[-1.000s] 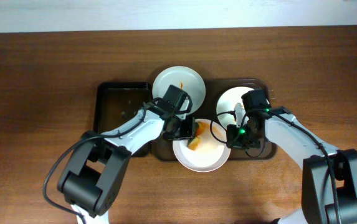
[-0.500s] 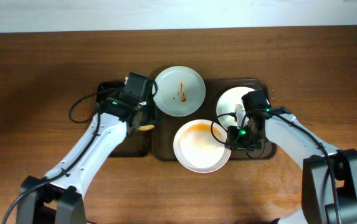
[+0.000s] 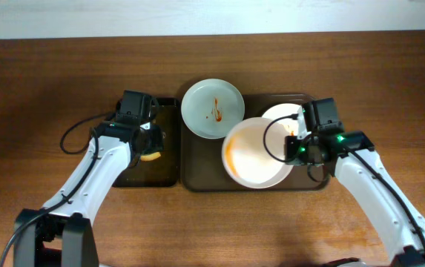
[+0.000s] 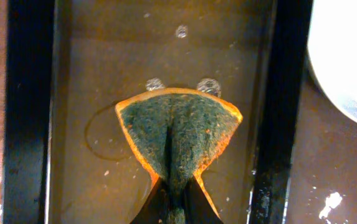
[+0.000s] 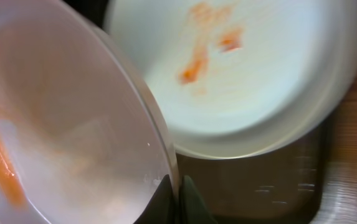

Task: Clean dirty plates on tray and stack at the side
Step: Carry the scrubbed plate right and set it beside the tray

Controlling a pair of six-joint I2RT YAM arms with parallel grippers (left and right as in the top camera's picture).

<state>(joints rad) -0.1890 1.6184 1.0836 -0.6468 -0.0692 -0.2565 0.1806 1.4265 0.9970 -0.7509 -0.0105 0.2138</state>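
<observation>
The right gripper [image 3: 295, 147] pinches the rim of an orange-smeared plate [image 3: 255, 152], held tilted over the brown tray [image 3: 199, 182]. At left, the left gripper [image 3: 150, 148] is clamped on a folded sponge [image 4: 177, 134] over the black tray [image 3: 125, 176].

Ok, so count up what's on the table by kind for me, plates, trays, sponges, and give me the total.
3 plates: top plate, tilted plate, right plate
2 trays: brown tray, black tray
1 sponge
Total: 6
</observation>
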